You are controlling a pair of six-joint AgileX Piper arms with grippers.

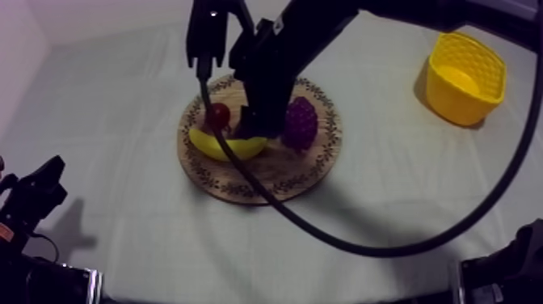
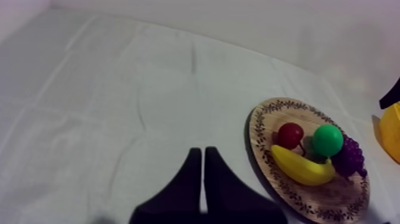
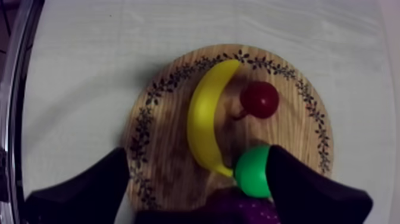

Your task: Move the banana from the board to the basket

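Here's the worktop [image 1: 388, 202], draped in a grey-white cloth with faint creases running across it. Sitting on it around the middle, a touch to the left, is the round wooden board [image 1: 208, 174] with its patterned rim. Over at the far right stands the yellow basket [image 1: 454, 101], upright and open-topped, well apart from the board.

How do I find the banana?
Look at the round wooden board in the middle of the table. On it lies the banana, beside the small red fruit. It is the only long, curved, yellow thing there.
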